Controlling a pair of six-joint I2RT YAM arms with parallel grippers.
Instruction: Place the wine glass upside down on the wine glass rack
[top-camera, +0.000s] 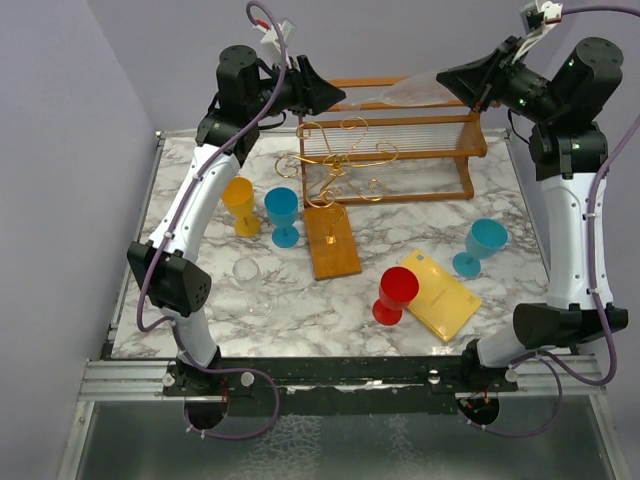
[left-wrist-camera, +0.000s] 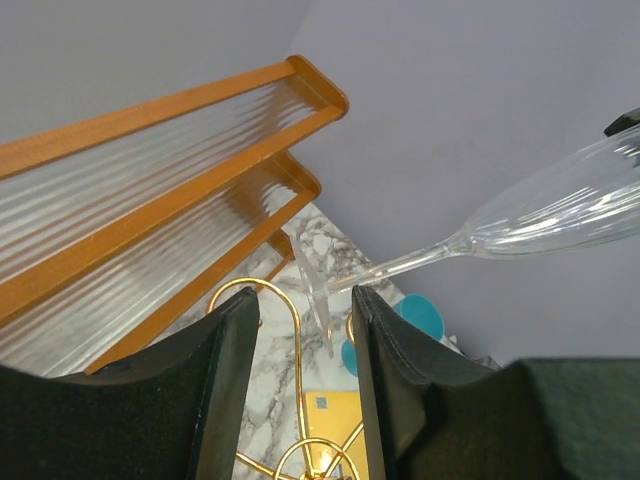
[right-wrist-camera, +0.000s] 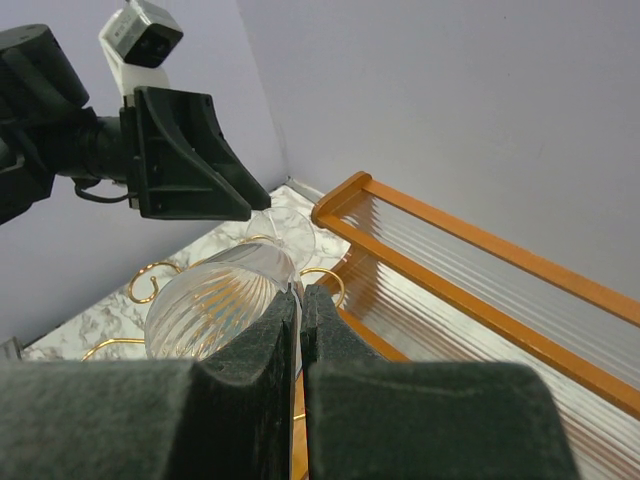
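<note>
While shut tight on the thin bowl rim of the wine glass (top-camera: 415, 93), holds it nearly level in mid-air above the wooden slatted shelf (top-camera: 400, 135), stem and foot aimed across the scene: the job, for now, of the right gripper (right-wrist-camera: 298, 300). Looks like a handover rather than a placing. Rim grip poor for hanging bowl-down; foot-end grip likely better for turning over and threading the stem into a scroll. Hence the left gripper (left-wrist-camera: 305, 310) raised to meet it, jaws part-way apart, straddling the foot without touching, seemingly about to close. Wine glass rack (top-camera: 332, 240) standing on the marble table (top-camera: 300, 315) in front of the shelf, lower than both grippers, bearing no glass yet. Counting up: two clear glasses, one aloft and a second clear glass (top-camera: 250, 275) on the table beside the left arm; two blue goblets (top-camera: 282, 215); one yellow goblet (top-camera: 240, 205); one red goblet (top-camera: 395, 295), just beside one flat yellow pad (top-camera: 445, 300); one rack; one shelf.
</note>
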